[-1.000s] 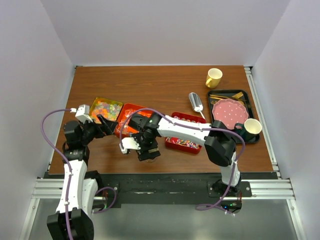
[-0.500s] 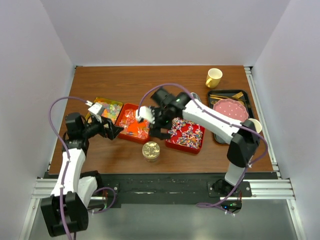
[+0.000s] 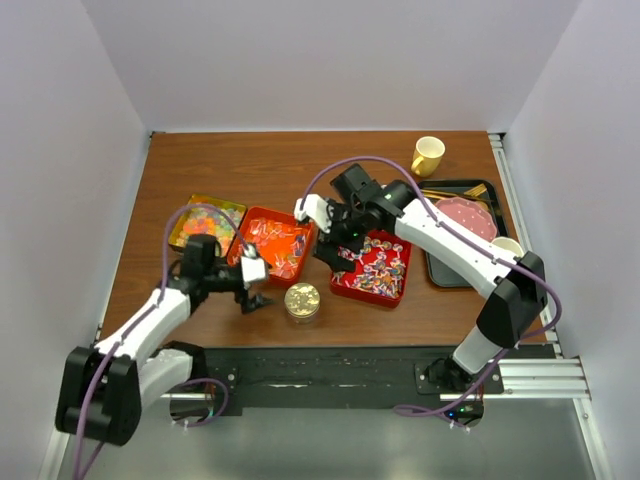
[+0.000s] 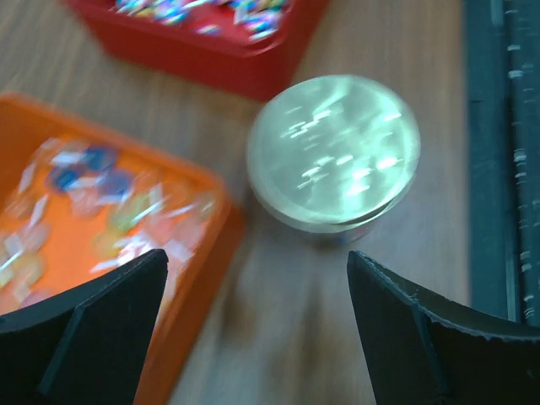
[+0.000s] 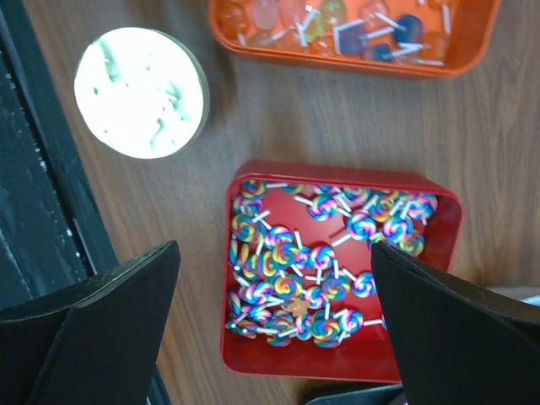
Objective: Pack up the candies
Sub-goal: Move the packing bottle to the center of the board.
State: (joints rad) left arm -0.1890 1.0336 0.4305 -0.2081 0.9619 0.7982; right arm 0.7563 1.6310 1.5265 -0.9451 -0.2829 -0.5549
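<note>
**On the table's near half: both grippers spread, nothing held**

The left gripper (image 4: pixel 256 257) hangs low with jaws wide apart and nothing in them. The orange tray (image 4: pixel 202 236) corner lies ahead-left of it, the gold-lidded jar (image 4: pixel 333 152) just ahead, bare table (image 4: pixel 278 337) beneath, and the black rail (image 4: pixel 498 169) close on its right. The right gripper (image 5: pixel 274 253), jaws equally wide, hovers over swirled candies (image 5: pixel 295 270) in the red tray (image 5: pixel 295 364). A strip of wood separates that tray from the orange one beyond.
</note>
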